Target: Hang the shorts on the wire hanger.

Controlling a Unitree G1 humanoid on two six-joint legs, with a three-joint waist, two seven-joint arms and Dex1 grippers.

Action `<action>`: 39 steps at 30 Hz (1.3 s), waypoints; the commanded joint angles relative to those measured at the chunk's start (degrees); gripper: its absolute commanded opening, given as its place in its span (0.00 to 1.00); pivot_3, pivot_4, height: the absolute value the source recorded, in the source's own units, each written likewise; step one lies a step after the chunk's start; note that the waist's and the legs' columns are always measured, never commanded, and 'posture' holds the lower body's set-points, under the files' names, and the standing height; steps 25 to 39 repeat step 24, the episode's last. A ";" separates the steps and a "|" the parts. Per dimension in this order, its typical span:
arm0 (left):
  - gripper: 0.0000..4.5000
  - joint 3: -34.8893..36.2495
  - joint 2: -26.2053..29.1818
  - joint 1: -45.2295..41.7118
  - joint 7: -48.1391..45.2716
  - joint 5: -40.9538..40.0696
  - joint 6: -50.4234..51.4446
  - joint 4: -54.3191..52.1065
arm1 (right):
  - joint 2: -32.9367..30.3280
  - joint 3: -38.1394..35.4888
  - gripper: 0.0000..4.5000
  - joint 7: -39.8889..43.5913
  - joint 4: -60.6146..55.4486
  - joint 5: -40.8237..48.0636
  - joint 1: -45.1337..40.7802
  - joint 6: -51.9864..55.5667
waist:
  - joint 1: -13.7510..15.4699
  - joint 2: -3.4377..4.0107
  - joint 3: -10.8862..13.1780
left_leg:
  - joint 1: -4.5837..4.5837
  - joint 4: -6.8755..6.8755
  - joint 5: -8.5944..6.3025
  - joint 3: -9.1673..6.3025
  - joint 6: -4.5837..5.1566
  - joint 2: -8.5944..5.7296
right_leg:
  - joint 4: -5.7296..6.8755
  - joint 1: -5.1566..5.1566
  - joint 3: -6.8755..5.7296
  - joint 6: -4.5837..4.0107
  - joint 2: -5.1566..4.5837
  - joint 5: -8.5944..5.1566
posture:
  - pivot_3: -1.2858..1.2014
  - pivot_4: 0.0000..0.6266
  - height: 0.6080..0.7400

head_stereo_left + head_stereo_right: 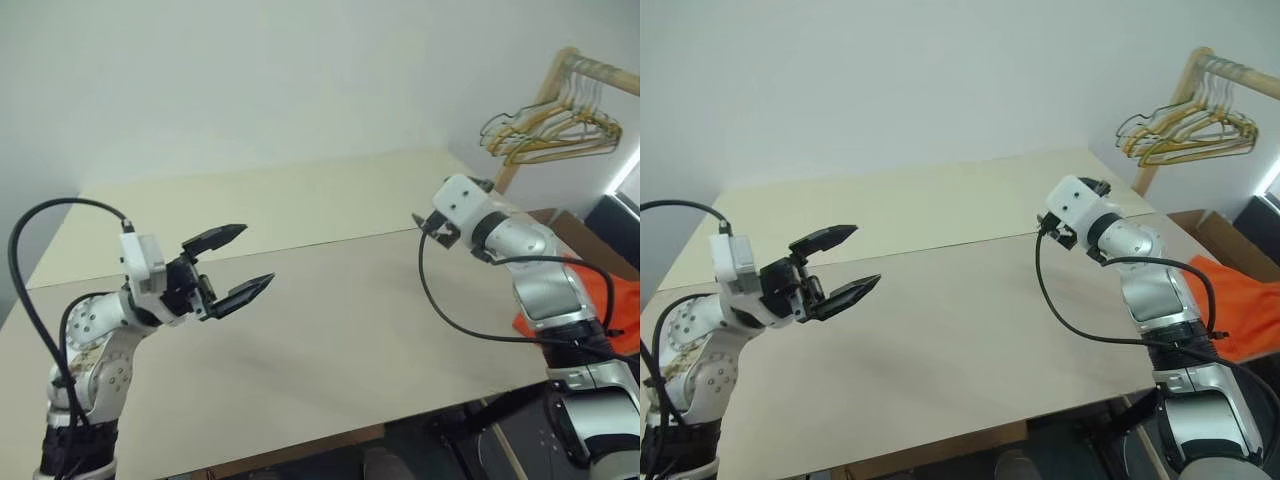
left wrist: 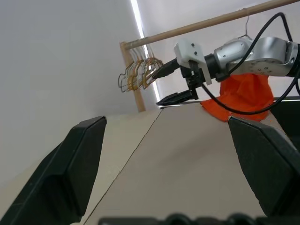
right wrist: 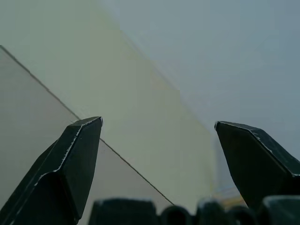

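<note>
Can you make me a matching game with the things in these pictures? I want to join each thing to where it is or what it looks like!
Things:
1. shorts
2. left gripper
3. clustered hangers
4. table

Clues:
A. hanging on the wooden rack
B. bright orange, at the table's right edge
C. pale, flat, with a seam across it
D. black fingers spread apart, holding nothing

Pairs: 1-B, 2-D, 3-A, 4-C

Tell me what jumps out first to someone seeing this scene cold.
The bright orange shorts at the table's right edge, partly behind the right arm, catch the eye first. Next, both grippers held above the bare tabletop with jaws open and holding nothing: left gripper, right gripper. At far right, hangers cluster on a wooden rack.
</note>
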 commanded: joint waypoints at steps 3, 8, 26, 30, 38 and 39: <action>1.00 2.49 1.04 5.53 3.39 2.63 -0.97 -3.26 | -1.58 0.31 0.99 8.81 -1.41 1.86 0.82 -5.77 | 2.74 -0.09 0.06 | 0.00 -0.01 0.01 0.03 -0.02 0.00 | 0.00 -0.01 -0.04 -0.04 0.01 0.01 | 0.56 0.00 1.00; 1.00 2.05 2.99 8.32 7.45 5.32 2.36 -5.12 | -2.82 0.99 0.99 12.16 -0.93 0.45 2.61 -9.37 | 5.77 -0.33 0.12 | -0.01 -0.03 0.06 0.02 -0.11 0.00 | 0.00 -0.03 -0.22 -0.14 0.01 0.03 | 0.57 0.00 1.00; 1.00 0.37 3.58 12.89 7.45 7.01 3.82 -4.67 | -2.82 1.30 0.99 16.13 -2.68 -1.74 5.99 -12.77 | 7.31 -0.46 0.17 | -0.03 -0.28 0.19 0.26 -0.34 0.03 | -0.01 -0.02 -0.55 -0.39 0.04 -0.05 | 0.57 0.00 1.00; 1.00 0.37 3.58 12.89 7.45 7.01 3.82 -4.67 | -2.82 1.30 0.99 16.13 -2.68 -1.74 5.99 -12.77 | 7.31 -0.46 0.17 | -0.03 -0.28 0.19 0.26 -0.34 0.03 | -0.01 -0.02 -0.55 -0.39 0.04 -0.05 | 0.57 0.00 1.00; 1.00 0.37 3.58 12.89 7.45 7.01 3.82 -4.67 | -2.82 1.30 0.99 16.13 -2.68 -1.74 5.99 -12.77 | 7.31 -0.46 0.17 | -0.03 -0.28 0.19 0.26 -0.34 0.03 | -0.01 -0.02 -0.55 -0.39 0.04 -0.05 | 0.57 0.00 1.00; 1.00 0.37 3.58 12.89 7.45 7.01 3.82 -4.67 | -2.82 1.30 0.99 16.13 -2.68 -1.74 5.99 -12.77 | 7.31 -0.46 0.17 | -0.03 -0.28 0.19 0.26 -0.34 0.03 | -0.01 -0.02 -0.55 -0.39 0.04 -0.05 | 0.57 0.00 1.00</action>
